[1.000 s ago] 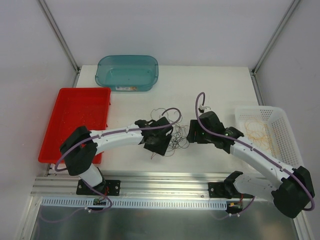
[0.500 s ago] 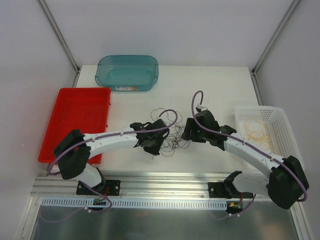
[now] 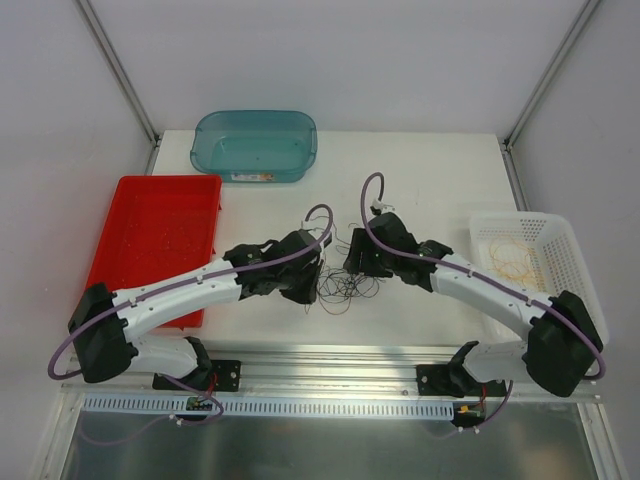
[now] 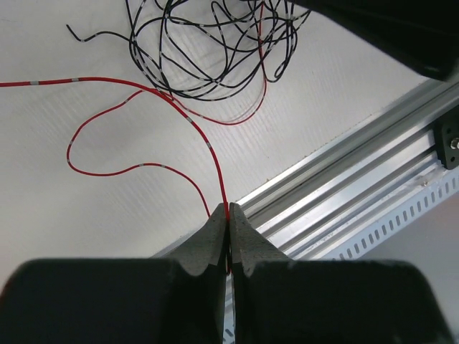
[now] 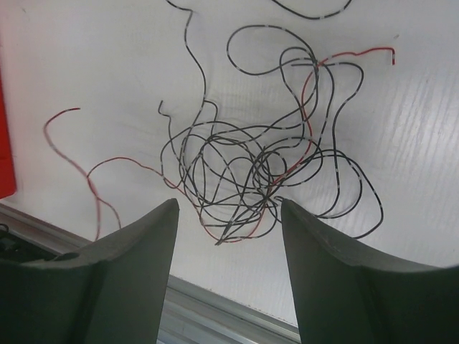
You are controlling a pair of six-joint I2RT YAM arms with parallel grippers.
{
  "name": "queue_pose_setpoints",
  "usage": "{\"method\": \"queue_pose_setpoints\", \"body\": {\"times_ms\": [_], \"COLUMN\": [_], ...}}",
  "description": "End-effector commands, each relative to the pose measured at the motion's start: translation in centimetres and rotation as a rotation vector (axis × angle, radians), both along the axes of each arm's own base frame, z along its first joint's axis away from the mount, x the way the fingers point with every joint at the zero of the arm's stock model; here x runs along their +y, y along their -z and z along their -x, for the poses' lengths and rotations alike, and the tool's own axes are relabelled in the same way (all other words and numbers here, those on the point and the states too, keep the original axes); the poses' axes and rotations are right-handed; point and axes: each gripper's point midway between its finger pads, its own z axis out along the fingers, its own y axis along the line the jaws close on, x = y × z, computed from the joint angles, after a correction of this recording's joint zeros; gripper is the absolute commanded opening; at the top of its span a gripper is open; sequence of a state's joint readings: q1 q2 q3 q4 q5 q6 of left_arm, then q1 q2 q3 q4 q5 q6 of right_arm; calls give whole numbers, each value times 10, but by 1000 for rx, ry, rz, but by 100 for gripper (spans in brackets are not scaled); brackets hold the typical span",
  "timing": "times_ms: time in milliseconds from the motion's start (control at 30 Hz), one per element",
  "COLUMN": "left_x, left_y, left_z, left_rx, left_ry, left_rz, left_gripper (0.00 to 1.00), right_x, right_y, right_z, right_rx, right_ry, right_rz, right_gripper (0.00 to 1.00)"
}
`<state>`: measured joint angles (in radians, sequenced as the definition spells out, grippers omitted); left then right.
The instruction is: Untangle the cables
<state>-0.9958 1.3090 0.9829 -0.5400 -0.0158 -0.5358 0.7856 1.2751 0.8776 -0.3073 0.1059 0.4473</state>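
Two grippers, white table's (image 3: 440, 170) near edge. Left gripper (image 4: 228, 215): clamped on thin red wire (image 4: 212, 154), presumably to draw it from loose black-and-red cable tangle (image 5: 237, 172). Right gripper (image 5: 228, 211): wide, poised above.

Thin cables (image 5: 237, 172), smooth and plastic-coated in black and red, lie on a matt white table (image 3: 440, 170) with a fine grain. Brushed metal rail (image 3: 340, 365) at six o'clock, glossy red plastic tray (image 3: 150, 230) at nine, see-through teal plastic tub (image 3: 255, 113) at eleven.
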Motion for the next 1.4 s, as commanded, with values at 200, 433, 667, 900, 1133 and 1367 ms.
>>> {"method": "queue_pose_setpoints", "body": {"times_ms": [200,433,667,900,1133,1367], "left_x": [14,69,165,247,301,343], "left_y": [-32,-27,-48,-93,-145,-196], "left_z": [-2,-23,-53,-69,-73,-74], "left_rx": [-40,-49,-120,-228,-322,-418], "left_ry": [-44,-181,-421,-669,-846,-999], "left_rz": [58,-57,-275,-469,-566,-622], "left_gripper": [0,0,0,0,0,0], "right_x": [22,7,-62,-155,-196,-200], "right_y": [44,41,-19,-109,-159,-181], "right_z": [-5,-9,-29,-47,-51,-55], "right_rx": [126,80,-86,-247,-324,-347], "right_ry": [46,54,155,336,415,395], "right_rz": [8,77,171,150,116,64], "right_gripper": [57,22,1,1,1,1]}}
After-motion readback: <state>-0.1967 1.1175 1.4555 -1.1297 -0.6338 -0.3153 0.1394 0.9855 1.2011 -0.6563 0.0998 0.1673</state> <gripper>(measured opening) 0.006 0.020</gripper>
